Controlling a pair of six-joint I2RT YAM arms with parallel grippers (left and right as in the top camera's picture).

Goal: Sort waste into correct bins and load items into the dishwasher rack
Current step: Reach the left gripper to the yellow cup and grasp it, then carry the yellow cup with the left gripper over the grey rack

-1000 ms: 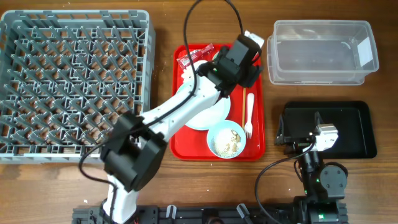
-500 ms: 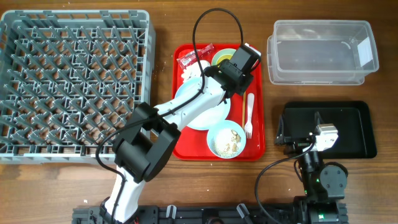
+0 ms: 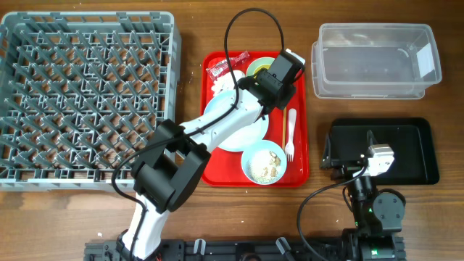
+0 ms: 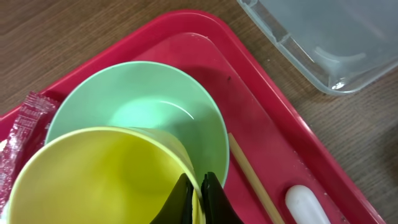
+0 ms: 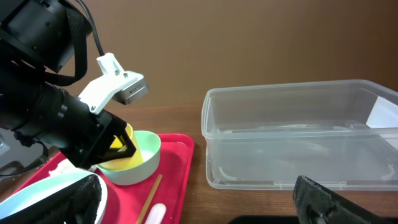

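Well, left gripper (image 4: pixel 196 182) pinching yellow cup (image 4: pixel 93 180) rim, red wrapper (image 4: pixel 26 127) — print illegible.

No legible text anywhere. Print on the red snack wrapper (image 3: pixel 220 68), far-left corner of the red serving tray (image 3: pixel 299 174), is too small and blurred to read. The white label (image 3: pixel 429 64) on the clear tub (image 3: pixel 362 58) shows nothing readable.

Left gripper (image 4: pixel 196 186) dropped onto yellow cup (image 4: pixel 93 177), jaws now pinching its rim (open a second ago)
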